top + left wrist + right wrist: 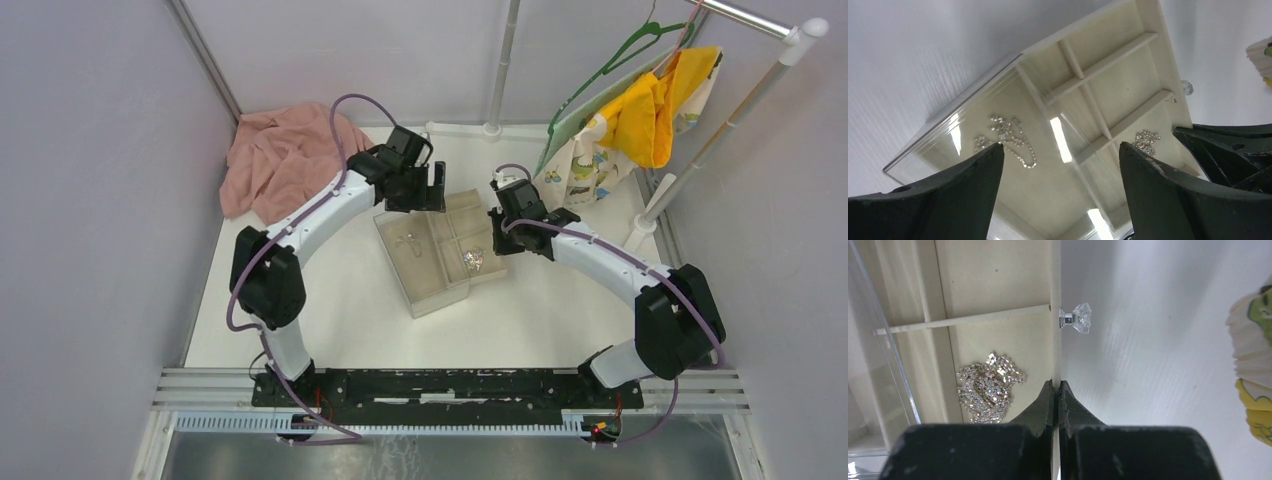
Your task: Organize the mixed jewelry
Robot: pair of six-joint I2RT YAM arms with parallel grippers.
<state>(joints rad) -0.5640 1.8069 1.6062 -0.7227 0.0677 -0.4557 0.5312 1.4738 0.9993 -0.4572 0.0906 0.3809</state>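
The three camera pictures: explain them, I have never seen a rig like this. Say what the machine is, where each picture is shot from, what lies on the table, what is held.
Two robot arms are bolted at a table. The wide picture looks down from above; the other two come from cameras on each wrist. Between the arms sits a beige tray partly under a clear box. Inside lie a thin chain and a sparkling jewelry pile. The left gripper is open and empty. The right gripper is shut at the tray's knobbed wall; a grip is unclear.

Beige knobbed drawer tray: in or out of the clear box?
Partly out: the beige compartment tray extends beyond the clear plastic box.
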